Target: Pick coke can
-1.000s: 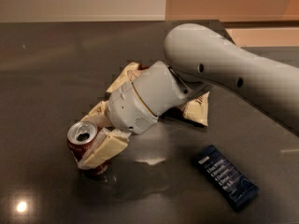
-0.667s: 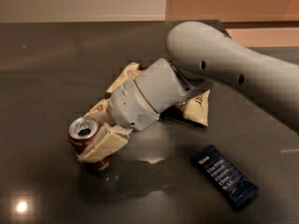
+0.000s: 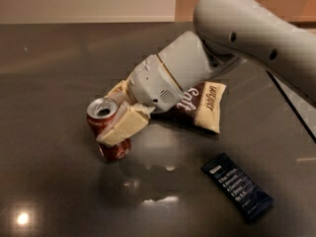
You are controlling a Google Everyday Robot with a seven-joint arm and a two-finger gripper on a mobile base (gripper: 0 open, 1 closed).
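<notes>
The cream-coloured fingers (image 3: 122,127) were clamped on the coke can (image 3: 102,108) at the left centre of the frame, one finger lying slantwise across the can's near side and the other pressed against its far side, only partly visible behind the silver top. The gripper (image 3: 109,116) thus straddled the can, which leaned a little with its open top turned toward the upper left; whether its base touched the table (image 3: 49,186) could not be told. From the fingers a pale grey wrist housing (image 3: 165,80) ran up and to the right, joining the thick grey arm (image 3: 256,33), which bent at the top of the frame and sloped down toward the right edge. Beneath the wrist, partly hidden by it, a brown and cream snack bag (image 3: 206,105) lay flat on the table. A dark blue bar wrapper (image 3: 237,186) lay at the lower right, well apart from the can.
</notes>
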